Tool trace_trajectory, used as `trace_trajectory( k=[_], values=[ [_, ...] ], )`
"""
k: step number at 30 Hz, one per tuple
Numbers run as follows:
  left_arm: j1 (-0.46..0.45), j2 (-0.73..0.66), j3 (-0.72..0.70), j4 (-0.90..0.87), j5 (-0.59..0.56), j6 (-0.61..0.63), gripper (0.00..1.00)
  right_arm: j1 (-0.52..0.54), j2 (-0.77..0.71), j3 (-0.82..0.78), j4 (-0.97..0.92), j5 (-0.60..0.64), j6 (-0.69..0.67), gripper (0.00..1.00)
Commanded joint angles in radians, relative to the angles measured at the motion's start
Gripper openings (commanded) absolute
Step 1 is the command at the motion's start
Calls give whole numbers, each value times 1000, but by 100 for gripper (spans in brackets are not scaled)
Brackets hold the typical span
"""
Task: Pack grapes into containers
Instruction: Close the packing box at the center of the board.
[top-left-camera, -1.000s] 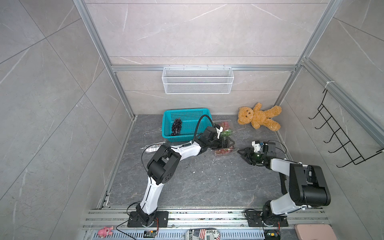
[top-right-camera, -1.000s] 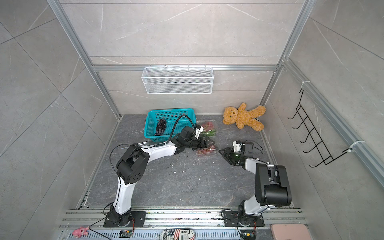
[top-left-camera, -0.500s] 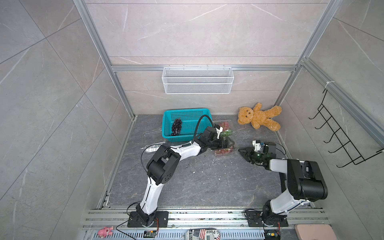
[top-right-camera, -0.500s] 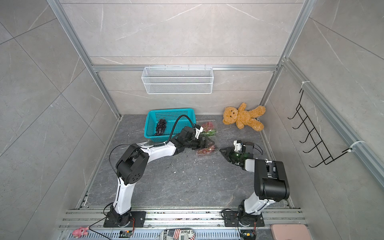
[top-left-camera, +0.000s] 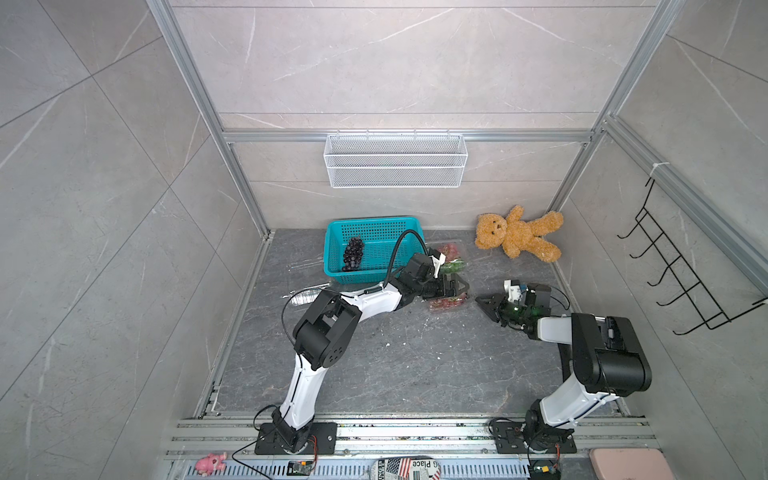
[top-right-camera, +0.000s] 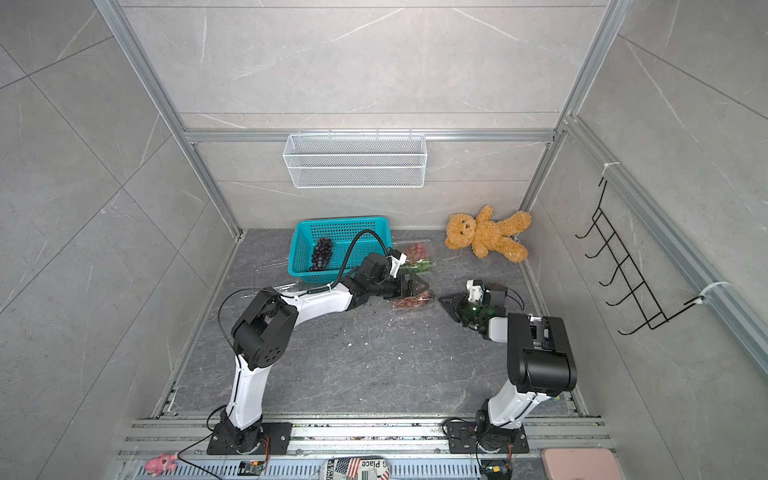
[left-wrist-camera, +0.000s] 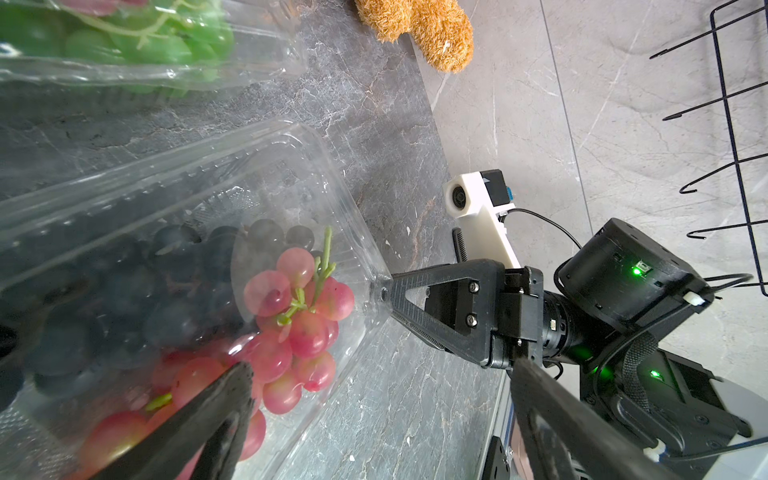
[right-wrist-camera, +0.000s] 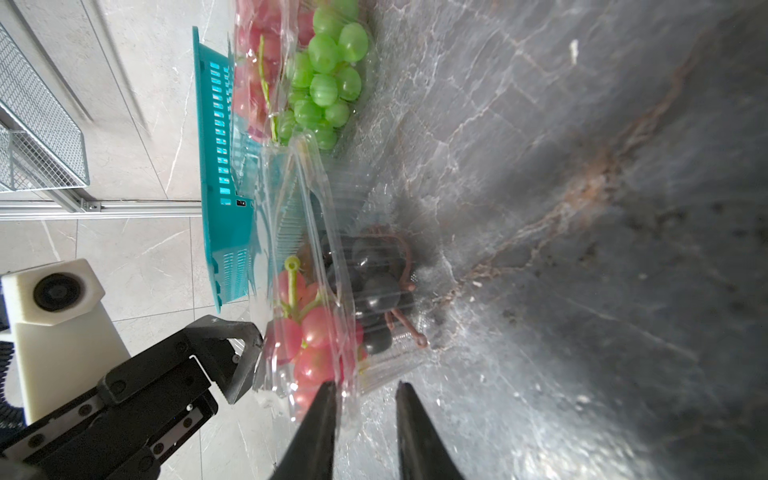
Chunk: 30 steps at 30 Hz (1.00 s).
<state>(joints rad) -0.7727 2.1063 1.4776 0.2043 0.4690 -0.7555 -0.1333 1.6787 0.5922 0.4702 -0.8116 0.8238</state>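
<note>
A clear container (top-left-camera: 446, 304) (left-wrist-camera: 291, 174) lies on the dark floor, holding red grapes (left-wrist-camera: 307, 332) and dark grapes (right-wrist-camera: 374, 286). My left gripper (top-left-camera: 455, 290) (left-wrist-camera: 380, 374) hangs over it, open wide, one finger above the red berries. My right gripper (top-left-camera: 482, 301) (right-wrist-camera: 365, 392) has its jaws narrowed around the container's near rim, with a gap still showing; its tip touches the rim (left-wrist-camera: 384, 293). A second container (top-left-camera: 451, 259) behind holds green grapes (right-wrist-camera: 328, 75) and red ones. A dark bunch (top-left-camera: 353, 253) lies in the teal basket (top-left-camera: 374, 224).
A teddy bear (top-left-camera: 515, 235) lies at the back right. A white wire basket (top-left-camera: 395, 160) hangs on the back wall and a black hook rack (top-left-camera: 681, 266) on the right wall. A clear plastic piece (top-left-camera: 309, 293) lies near the teal basket's left front corner.
My right gripper has crept slightly toward the back at the container's rim and its jaws have narrowed. The left arm has stayed where it was, still open.
</note>
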Motion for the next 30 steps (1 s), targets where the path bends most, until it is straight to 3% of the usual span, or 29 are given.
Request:
trace_trajectory(
  k=[1, 13, 30],
  values=[
    [-2, -30, -17, -49, -13, 15, 99, -2, 24, 11, 16, 0, 17, 26],
    [-2, -22, -12, -51, -15, 13, 99, 0, 57, 4, 59, -4, 42, 20],
    [-1, -18, -20, -47, -19, 9, 99, 19, 81, 4, 91, 5, 70, 20]
  ],
)
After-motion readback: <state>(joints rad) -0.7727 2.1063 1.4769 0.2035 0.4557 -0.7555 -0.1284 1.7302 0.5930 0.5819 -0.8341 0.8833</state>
